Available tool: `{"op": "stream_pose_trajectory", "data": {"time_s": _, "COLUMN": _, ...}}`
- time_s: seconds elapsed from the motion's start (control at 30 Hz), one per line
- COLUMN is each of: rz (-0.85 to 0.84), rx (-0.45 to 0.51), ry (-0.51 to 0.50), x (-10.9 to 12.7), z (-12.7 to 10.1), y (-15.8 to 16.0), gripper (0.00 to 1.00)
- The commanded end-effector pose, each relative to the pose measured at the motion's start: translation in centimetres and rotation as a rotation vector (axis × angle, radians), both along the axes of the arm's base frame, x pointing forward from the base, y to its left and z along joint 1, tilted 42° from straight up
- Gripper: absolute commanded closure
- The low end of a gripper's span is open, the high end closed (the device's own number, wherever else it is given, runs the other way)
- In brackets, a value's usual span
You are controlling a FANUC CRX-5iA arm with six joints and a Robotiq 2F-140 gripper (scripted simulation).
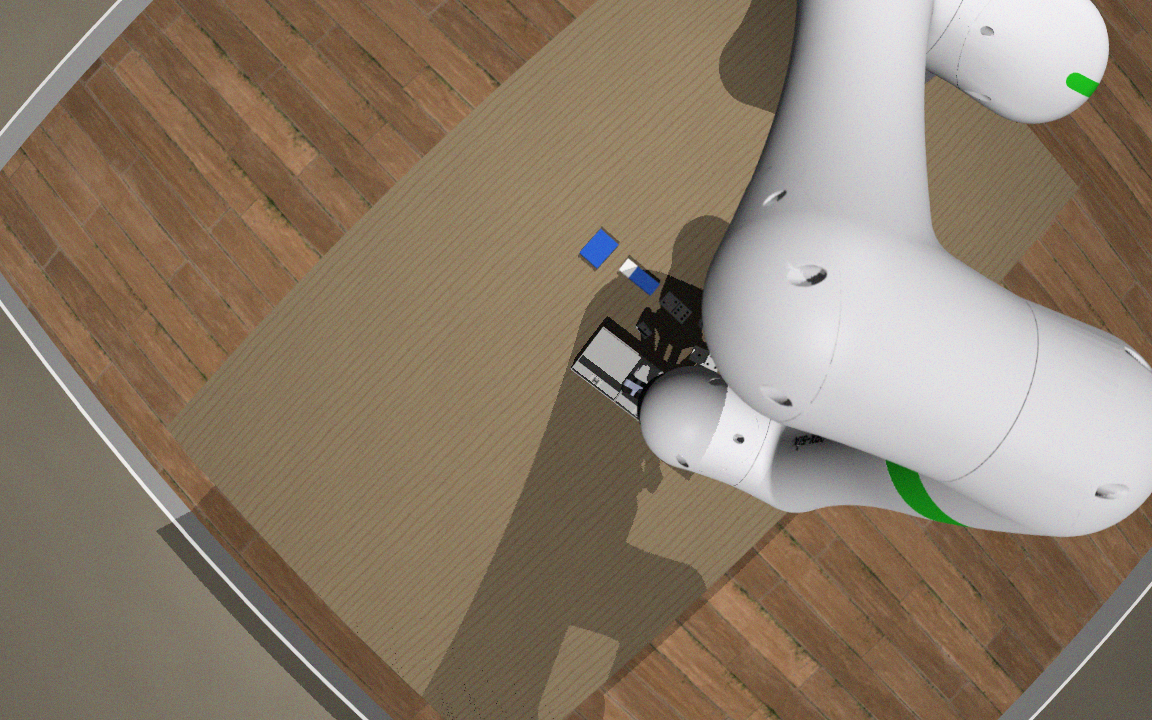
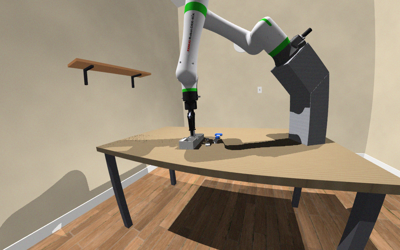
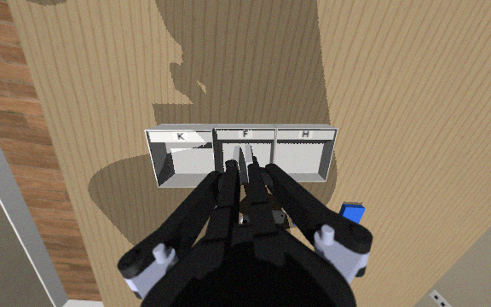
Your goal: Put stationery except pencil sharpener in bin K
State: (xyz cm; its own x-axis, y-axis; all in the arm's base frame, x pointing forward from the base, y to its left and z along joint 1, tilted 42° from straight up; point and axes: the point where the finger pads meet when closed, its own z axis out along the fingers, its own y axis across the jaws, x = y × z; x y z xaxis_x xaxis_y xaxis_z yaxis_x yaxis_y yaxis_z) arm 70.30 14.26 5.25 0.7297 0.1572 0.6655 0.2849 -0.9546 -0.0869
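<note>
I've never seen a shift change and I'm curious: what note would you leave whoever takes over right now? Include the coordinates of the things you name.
Gripper (image 2: 192, 134) (image 3: 243, 153): shut on nothing visible, fingertips over bin F (image 3: 245, 127).
Bins: seem flat on the table.
Loose: blue square (image 1: 599, 248) (image 2: 218, 134) (image 3: 352, 214), blue-and-white block (image 1: 643, 280), and small pieces beside the bins, too unclear to name.
Done: no stationery visible in bin K (image 2: 186, 145) (image 3: 179, 185), though partly hidden.
Left: stationery into K; sharpener stays out.
</note>
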Motion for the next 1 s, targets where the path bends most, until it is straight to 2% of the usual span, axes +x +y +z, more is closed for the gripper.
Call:
{"op": "stream_pose_trajectory", "data": {"time_s": 0.0, "rz": 0.0, "rx": 0.0, "ry": 0.0, "x": 0.0, "z": 0.0, "y": 0.0, "gripper": 0.95}}
{"op": "stream_pose_trajectory", "data": {"time_s": 0.43, "rz": 0.0, "rx": 0.0, "ry": 0.0, "x": 0.0, "z": 0.0, "y": 0.0, "gripper": 0.95}}
{"op": "stream_pose_trajectory", "data": {"time_s": 0.97, "rz": 0.0, "rx": 0.0, "ry": 0.0, "x": -1.2, "z": 1.4, "y": -0.5, "gripper": 0.95}}
